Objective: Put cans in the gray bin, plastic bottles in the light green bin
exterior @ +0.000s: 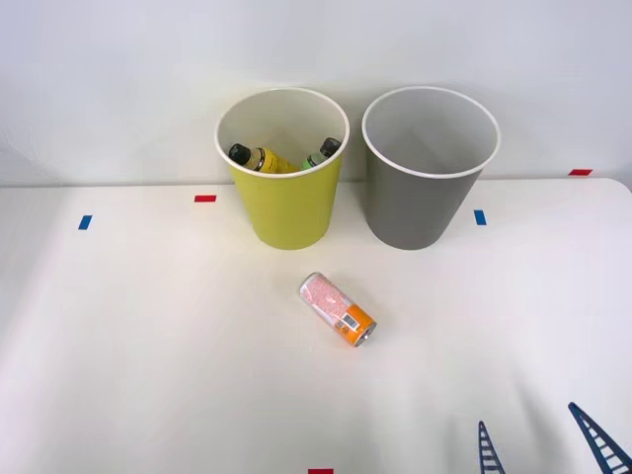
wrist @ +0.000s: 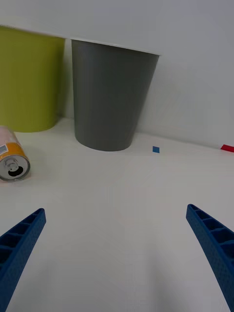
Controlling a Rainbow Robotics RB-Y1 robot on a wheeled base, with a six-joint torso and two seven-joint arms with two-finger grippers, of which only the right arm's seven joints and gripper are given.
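The can [exterior: 338, 310] lies on its side on the white table [exterior: 148, 346], just in front of the light green bin [exterior: 286, 197], at about ten o'clock from the right gripper [exterior: 543, 446] and well apart from it. The gripper's blue ribbed fingers [wrist: 19, 243] stand wide apart with nothing between them, low over the table's near edge. The gray bin [exterior: 420, 193] stands at eleven o'clock from the gripper, just beside the green one. Two plastic bottles [exterior: 259, 158] lean inside the green bin. Small red and blue tape marks [exterior: 204, 198] dot the table; a plain pale wall [exterior: 118, 79] rises behind
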